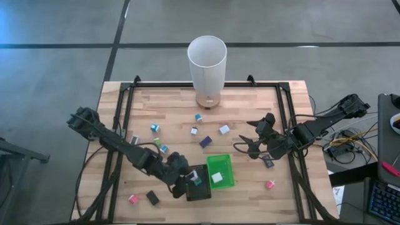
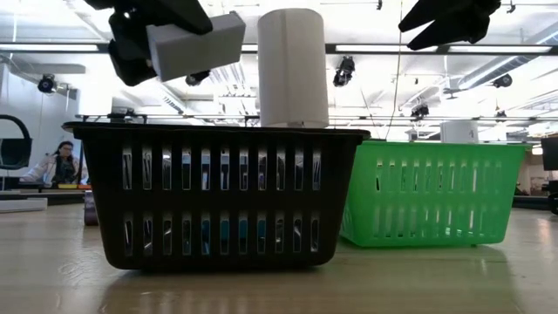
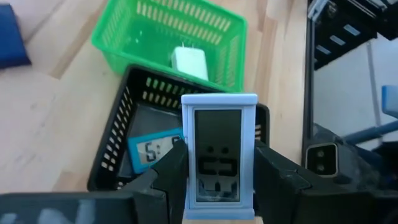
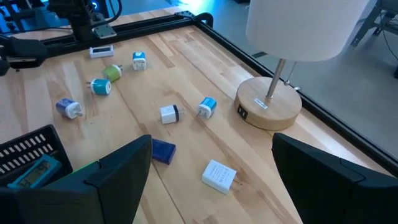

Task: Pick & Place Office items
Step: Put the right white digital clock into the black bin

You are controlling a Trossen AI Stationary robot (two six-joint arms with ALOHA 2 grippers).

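My left gripper [image 3: 219,177] is shut on a pale blue little clock with a grey screen [image 3: 219,143], held above the black tray [image 3: 112,149]. In the low view the clock [image 2: 193,44] hangs well above that tray's rim. A teal clock [image 3: 152,152] lies flat on the black tray's floor. Right beside it stands the green tray [image 3: 124,43], with a white block [image 3: 189,62] inside. My right gripper [image 1: 250,145] hovers open right of the green tray, holding nothing. More office items lie loose on the table's middle [image 1: 194,130]. My left gripper pinches the pale blue clock by its two long sides [image 3: 188,180], toward its lower end, between the two fingers [image 3: 277,177]. The fingers slant down from the table's left. The clock is lifted clear over the black tray, screen facing the wrist camera.
A tall white lamp on a round wooden foot [image 1: 207,62] stands at the table's far middle. Loose pieces: a white block [image 1: 224,129], a dark blue one [image 1: 205,142], pink ones [image 1: 133,199] [image 1: 270,184], black ones [image 1: 152,198] [image 1: 269,162]. Black rails frame the table [image 1: 119,112].
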